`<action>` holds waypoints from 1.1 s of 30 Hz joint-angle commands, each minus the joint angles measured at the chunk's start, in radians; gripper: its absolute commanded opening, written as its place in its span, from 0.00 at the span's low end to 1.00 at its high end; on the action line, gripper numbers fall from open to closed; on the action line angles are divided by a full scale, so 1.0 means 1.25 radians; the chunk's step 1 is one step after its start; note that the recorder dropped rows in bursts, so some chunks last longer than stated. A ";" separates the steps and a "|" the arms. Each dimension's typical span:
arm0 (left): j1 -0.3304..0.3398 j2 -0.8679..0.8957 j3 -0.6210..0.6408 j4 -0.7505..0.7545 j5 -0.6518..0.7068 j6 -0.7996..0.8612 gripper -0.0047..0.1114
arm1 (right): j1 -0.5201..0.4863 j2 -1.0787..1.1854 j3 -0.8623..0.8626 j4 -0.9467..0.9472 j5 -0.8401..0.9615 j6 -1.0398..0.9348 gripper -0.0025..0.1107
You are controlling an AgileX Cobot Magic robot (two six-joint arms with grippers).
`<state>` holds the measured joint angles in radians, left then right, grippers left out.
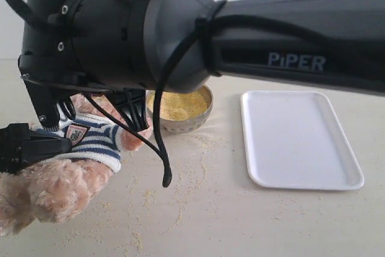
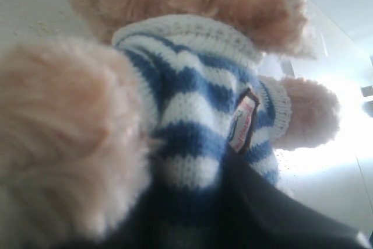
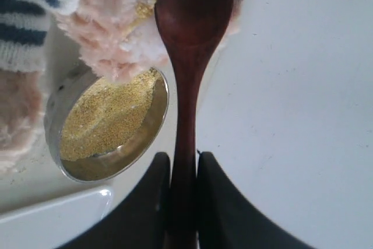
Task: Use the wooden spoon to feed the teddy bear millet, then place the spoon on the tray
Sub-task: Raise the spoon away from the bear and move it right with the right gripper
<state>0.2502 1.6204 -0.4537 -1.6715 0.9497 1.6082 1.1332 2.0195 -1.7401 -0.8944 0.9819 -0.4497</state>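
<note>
My right gripper (image 3: pixel 183 158) is shut on the handle of the wooden spoon (image 3: pixel 187 74). The spoon's oval bowl rests against the teddy bear's (image 3: pixel 111 33) pale furry muzzle, where yellow grains cling to the fur. The millet (image 3: pixel 105 115) fills a round metal bowl just below the bear's face. In the exterior view the bear (image 1: pixel 66 179) sits tilted at the lower left in its striped shirt (image 2: pixel 192 103). My left gripper (image 1: pixel 33 145) is clamped on its body. The white tray (image 1: pixel 298 139) lies bare at the right. The exterior view hides the spoon behind the arm.
The big black right arm (image 1: pixel 289 40) crosses the whole upper exterior view and hides the bear's head. The metal bowl (image 1: pixel 201 118) stands between bear and tray. Loose millet grains (image 1: pixel 180 191) are scattered over the pale tabletop in front.
</note>
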 commanded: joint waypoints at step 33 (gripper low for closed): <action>-0.003 -0.007 0.002 -0.011 0.026 0.006 0.08 | -0.228 -0.182 0.006 0.533 -0.002 0.012 0.02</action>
<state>0.2502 1.6204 -0.4537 -1.6715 0.9497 1.6082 0.8870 1.8326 -1.7335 -0.3211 0.9493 -0.3935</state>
